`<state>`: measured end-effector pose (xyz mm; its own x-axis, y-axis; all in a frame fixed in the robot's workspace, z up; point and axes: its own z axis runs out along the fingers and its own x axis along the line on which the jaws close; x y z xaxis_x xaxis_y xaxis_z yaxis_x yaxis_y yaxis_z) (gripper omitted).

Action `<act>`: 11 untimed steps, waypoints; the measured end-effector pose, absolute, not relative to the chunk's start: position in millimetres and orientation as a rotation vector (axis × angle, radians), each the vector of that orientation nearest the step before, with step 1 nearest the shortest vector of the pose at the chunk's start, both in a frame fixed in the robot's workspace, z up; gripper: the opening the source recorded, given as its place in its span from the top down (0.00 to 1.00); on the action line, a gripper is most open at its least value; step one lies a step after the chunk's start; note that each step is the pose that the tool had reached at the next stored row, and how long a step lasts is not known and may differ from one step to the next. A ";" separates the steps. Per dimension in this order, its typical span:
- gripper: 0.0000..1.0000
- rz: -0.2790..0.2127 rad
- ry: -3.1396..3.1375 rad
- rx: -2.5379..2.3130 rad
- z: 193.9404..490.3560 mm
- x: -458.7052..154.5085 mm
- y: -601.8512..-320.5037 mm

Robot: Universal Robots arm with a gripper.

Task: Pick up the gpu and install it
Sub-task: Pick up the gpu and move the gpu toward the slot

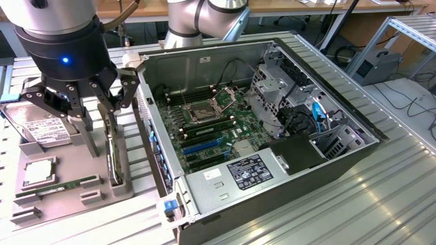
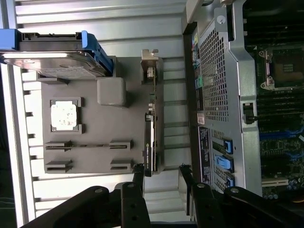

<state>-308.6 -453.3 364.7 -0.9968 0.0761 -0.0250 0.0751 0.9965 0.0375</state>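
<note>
The gpu (image 1: 116, 153) (image 2: 149, 124) is a thin dark card standing on edge in a slot of the grey holder tray (image 1: 65, 204) (image 2: 126, 121), beside the open computer case (image 1: 286, 168). Its silver end bracket (image 2: 150, 59) points away from the wrist camera. My gripper (image 1: 92, 108) (image 2: 161, 176) hangs above the tray, over the near end of the card. It is open, with nothing between its black fingers (image 2: 138, 176), and it is not touching the card. The motherboard (image 1: 211, 127) lies exposed inside the case, with blue expansion slots (image 1: 202, 148).
On the tray also sit a silver hard drive (image 1: 41, 130) (image 2: 52, 64) in a blue carrier, a square processor (image 1: 38, 173) (image 2: 63, 115) and a narrow memory stick (image 1: 58, 186) (image 2: 88, 145). The case's perforated rear wall (image 2: 216, 85) stands close beside the card. Ribbed metal table around.
</note>
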 end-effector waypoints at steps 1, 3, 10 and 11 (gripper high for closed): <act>0.58 0.057 3.112 0.118 364.5 -308.6 -453.3; 0.58 0.057 3.112 0.118 364.1 -308.6 -453.3; 0.58 0.057 3.112 0.118 358.9 -308.6 -453.3; 0.58 0.057 3.112 0.118 357.2 -308.6 -453.3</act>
<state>-308.6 -453.3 357.2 -0.9968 0.0760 -0.0250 0.0751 0.9965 0.0375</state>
